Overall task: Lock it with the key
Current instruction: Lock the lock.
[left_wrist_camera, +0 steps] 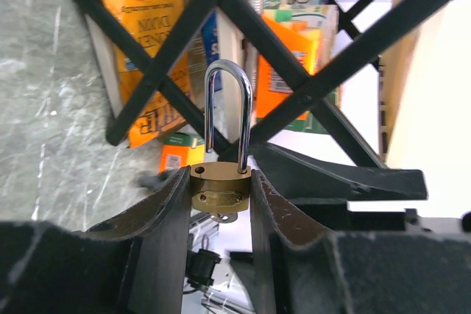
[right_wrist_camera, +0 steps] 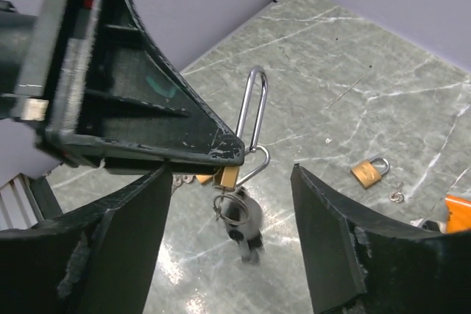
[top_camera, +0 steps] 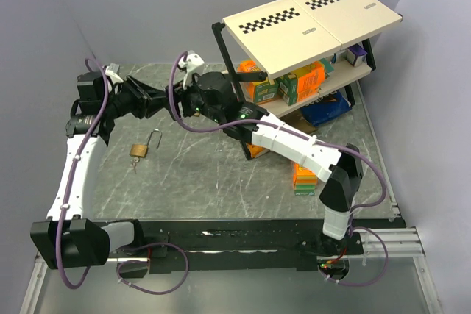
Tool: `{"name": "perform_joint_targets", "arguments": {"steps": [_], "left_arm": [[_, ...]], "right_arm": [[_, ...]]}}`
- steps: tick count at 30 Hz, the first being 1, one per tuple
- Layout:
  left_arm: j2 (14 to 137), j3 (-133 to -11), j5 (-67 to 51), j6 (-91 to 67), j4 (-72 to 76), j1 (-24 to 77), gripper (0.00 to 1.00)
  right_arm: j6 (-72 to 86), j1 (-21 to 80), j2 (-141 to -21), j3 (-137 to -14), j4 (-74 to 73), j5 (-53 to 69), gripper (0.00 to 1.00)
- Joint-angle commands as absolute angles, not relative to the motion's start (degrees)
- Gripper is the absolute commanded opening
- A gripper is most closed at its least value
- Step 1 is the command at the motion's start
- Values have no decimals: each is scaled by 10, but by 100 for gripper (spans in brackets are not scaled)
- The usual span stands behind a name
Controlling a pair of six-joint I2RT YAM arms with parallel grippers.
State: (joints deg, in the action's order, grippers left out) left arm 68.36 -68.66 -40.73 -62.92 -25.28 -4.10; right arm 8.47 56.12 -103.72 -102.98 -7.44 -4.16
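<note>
Marble table (top_camera: 221, 174) | left gripper (left_wrist_camera: 219, 176) clamps padlock (left_wrist_camera: 221, 187) | right gripper (right_wrist_camera: 230, 174) wide; key (right_wrist_camera: 244, 227) dangling at padlock's 6 o'clock | risk: key swings, pinch misses

Lilac walls (top_camera: 147, 12) enclose a grey marbled tabletop (top_camera: 221, 174) bearing a stocked shelf rack (top_camera: 309, 23).

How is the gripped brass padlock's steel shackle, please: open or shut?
Open: the steel shackle has its free leg beside an empty hole in the brass padlock.
</note>
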Motion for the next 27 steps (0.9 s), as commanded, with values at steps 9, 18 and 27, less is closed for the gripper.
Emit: {"name": "perform_joint_targets", "arguments": {"steps": [9, 18, 27], "left_arm": [[647, -664, -453, -694, -163, -43, 1], [642, -653, -460, -712, -154, -43, 1], [643, -662, -452, -652, -166, -51, 61]], "right_arm": [[87, 565, -1051, -1056, -48, -78, 58], [87, 565, -1062, -1064, -47, -91, 30], [81, 560, -1040, -1051, -47, -57, 0]]}}
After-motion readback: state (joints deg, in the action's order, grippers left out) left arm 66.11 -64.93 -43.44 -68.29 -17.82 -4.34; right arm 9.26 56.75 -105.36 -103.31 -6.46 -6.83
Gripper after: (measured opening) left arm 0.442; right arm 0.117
